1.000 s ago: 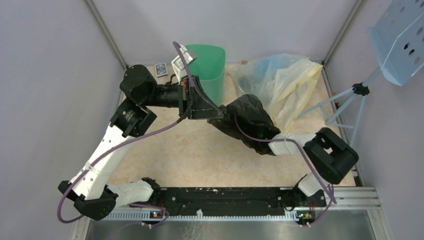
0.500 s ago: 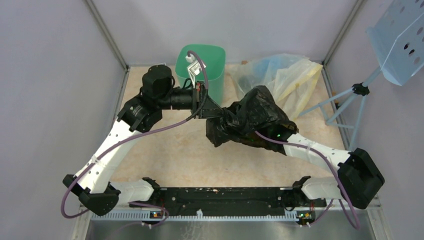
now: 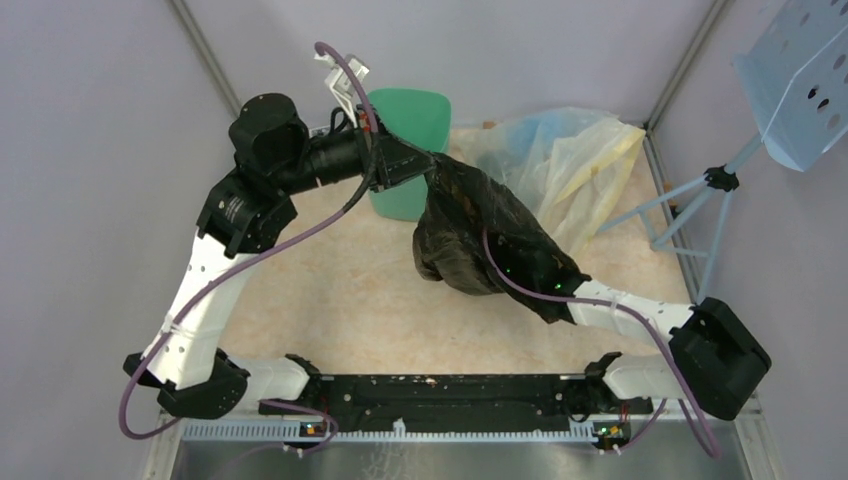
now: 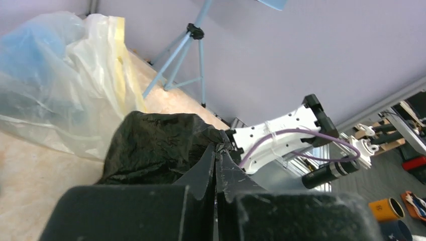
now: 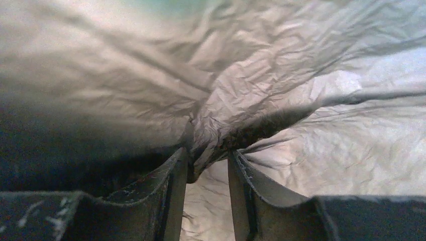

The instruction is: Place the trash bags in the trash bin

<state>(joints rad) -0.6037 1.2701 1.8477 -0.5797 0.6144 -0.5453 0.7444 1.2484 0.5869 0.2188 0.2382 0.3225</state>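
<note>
The black trash bag (image 3: 480, 235) is stretched over the desk (image 3: 330, 300) between the two arms. In the top view its long axis runs from 11 o'clock down to 5 o'clock. The left gripper (image 3: 425, 172) is clenched on the bag's upper corner, and the right gripper (image 5: 206, 155) is opening inside its lower end. The mint-green trash bin (image 3: 412, 115) stands at 11 o'clock from the bag's middle, just behind the left gripper. The left arm is nearer, so it would probably lead the bag over the rim.
</note>
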